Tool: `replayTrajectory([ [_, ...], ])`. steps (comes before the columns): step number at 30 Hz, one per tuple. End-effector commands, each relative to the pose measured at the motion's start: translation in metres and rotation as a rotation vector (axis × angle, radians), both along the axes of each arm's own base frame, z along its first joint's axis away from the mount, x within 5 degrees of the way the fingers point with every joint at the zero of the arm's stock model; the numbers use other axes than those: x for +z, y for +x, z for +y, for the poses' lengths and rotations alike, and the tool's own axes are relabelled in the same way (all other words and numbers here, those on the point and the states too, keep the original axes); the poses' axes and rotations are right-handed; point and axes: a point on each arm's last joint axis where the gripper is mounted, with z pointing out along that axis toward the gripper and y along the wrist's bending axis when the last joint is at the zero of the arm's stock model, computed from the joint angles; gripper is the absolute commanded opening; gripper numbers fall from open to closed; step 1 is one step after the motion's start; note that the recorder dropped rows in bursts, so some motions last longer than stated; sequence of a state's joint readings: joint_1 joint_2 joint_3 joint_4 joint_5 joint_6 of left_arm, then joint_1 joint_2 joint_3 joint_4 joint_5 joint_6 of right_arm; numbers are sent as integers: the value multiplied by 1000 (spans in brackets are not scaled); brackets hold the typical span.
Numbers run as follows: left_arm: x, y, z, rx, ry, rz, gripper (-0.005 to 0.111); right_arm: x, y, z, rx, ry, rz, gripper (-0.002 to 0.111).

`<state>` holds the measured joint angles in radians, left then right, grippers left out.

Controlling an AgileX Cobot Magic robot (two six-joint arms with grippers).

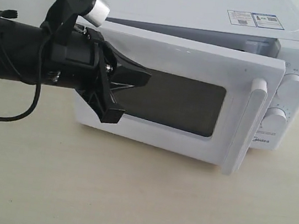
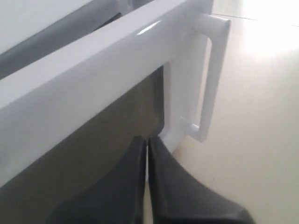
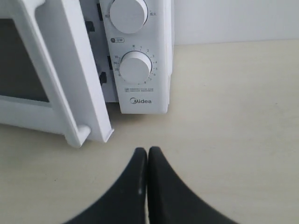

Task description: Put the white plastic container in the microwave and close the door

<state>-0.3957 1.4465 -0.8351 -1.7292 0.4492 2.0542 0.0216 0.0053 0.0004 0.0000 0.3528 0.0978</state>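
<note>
Left gripper [image 1: 143, 79], fingers pinched together on nothing, rests its tips against the door [image 1: 190, 56] at 9 o'clock of the dark window [image 1: 178, 102], with the arm lying level. Judging by this, the closing step is in hand: the door stands ajar at its handle [image 1: 253, 104], at 3 o'clock, so a steady inward push seems called for. Right gripper [image 3: 147, 151] hovers pinched and empty. No view shows the white plastic container; presumably it is inside the microwave [image 1: 208, 9].

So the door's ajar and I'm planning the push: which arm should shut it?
Left: the left pincer, shut, is at the door window; the right pincer sits off beyond the dials.
</note>
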Motion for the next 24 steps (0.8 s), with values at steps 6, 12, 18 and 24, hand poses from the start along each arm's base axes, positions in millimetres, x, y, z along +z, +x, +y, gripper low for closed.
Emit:
replayTrajectory([
  [6,34,-19,4,26,-119,-8,4,1,0,0,-3,-10,-10,0],
  [12,69,-52,17,5,-145,-67,4,1,0,0,-3,-10,-10,0],
  [18,93,-82,32,17,-132,-114,4,11,2,0,-2,-9,-130,0],
  [24,110,-110,47,58,-149,-131,4,33,3,0,-3,16,-366,0],
])
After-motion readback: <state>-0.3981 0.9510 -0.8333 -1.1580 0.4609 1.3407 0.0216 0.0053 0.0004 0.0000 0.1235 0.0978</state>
